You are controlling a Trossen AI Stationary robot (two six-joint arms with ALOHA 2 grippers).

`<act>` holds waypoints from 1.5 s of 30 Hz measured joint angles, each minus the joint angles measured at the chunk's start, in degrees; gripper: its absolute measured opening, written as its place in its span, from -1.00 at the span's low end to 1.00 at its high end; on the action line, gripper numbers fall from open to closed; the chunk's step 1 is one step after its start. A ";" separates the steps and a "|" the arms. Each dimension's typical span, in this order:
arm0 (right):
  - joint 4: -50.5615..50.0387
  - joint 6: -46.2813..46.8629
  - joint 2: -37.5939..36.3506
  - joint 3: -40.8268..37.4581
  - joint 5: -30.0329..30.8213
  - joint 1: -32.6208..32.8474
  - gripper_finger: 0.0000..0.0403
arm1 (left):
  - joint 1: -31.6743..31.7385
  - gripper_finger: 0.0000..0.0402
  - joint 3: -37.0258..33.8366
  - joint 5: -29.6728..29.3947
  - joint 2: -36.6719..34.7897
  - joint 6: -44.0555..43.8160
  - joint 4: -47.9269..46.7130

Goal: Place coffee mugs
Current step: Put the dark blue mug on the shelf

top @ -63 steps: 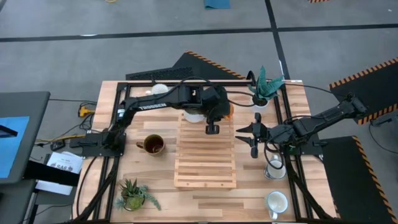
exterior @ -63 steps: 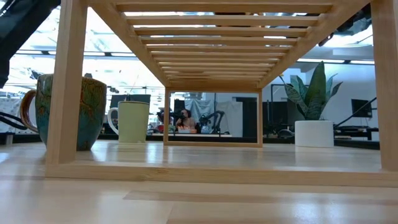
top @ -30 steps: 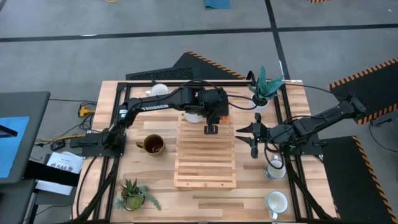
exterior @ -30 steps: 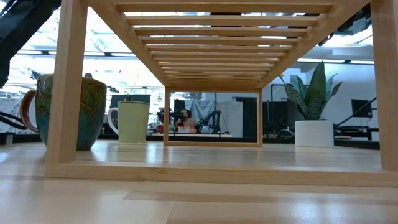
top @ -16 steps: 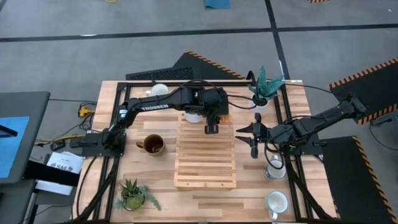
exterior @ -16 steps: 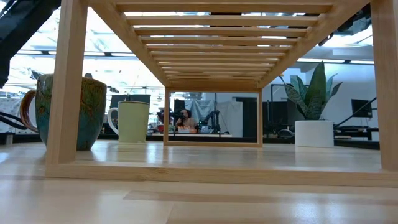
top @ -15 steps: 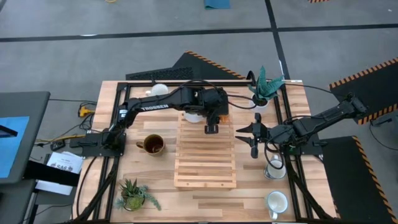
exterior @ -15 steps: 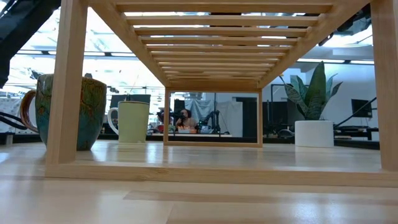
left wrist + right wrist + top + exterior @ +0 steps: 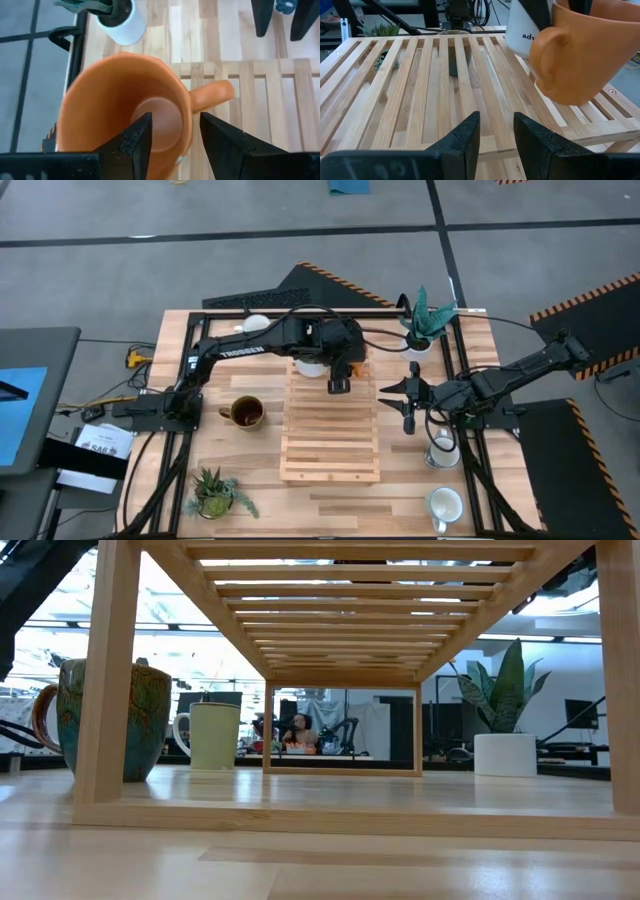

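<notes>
The orange mug (image 9: pixel 125 110) stands upright on the far right corner of the slatted wooden rack (image 9: pixel 330 430), its handle (image 9: pixel 212 95) toward the table's near side. My left gripper (image 9: pixel 176 122) hangs open over it. One finger is inside the cup and one outside beside the handle, both clear of the wall. A white mug (image 9: pixel 522 27) stands on the rack just beside it. My right gripper (image 9: pixel 407 402) waits open, right of the rack, with nothing between its fingers.
A dark greenish mug (image 9: pixel 246 412) stands on the table left of the rack, and a pale mug (image 9: pixel 257 323) at the far left. Two white mugs (image 9: pixel 441 450) (image 9: pixel 446 505) stand at the right edge. A white plant pot (image 9: pixel 425 325) stands far right, a spiky plant (image 9: pixel 215 495) near left.
My left arm has drawn a little toward the table's left edge over the rack's far end. The orange mug stays where it stands on the rack.
</notes>
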 joint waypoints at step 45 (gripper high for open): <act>-7.67 12.08 -0.02 7.89 -10.12 -0.01 -0.29 | -18.03 -0.25 -116.43 -12.60 -81.67 -12.64 93.18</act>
